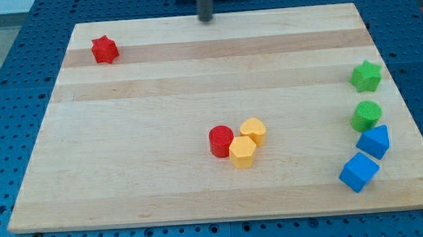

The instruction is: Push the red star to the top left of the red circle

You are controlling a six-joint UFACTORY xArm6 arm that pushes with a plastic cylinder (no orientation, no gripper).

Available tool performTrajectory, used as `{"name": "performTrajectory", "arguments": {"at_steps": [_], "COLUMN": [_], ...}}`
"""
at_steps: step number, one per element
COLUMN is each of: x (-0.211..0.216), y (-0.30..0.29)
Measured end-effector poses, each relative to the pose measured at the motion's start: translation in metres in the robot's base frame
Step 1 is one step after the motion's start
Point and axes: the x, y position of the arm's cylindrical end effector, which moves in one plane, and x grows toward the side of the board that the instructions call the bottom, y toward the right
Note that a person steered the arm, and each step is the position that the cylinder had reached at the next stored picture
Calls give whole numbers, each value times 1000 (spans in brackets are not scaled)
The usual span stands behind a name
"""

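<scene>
The red star (104,49) lies near the board's top left corner. The red circle (221,141) stands a little below the board's middle, touching a yellow hexagon (243,152) on its right. My tip (205,18) is at the board's top edge, near the middle, far to the right of the red star and far above the red circle. It touches no block.
A second yellow block (253,130) sits just above the yellow hexagon. Along the view's right edge stand a green star (366,76), a green circle (366,115) and two blue blocks (374,141) (359,172). The wooden board (160,99) rests on a blue perforated table.
</scene>
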Motion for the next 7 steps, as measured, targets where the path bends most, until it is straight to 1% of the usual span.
{"name": "performTrajectory", "arguments": {"at_steps": [3,4,5,6,7], "x": [2,2,6,59,134], "y": [-200,-244,-239,-188,-119]}}
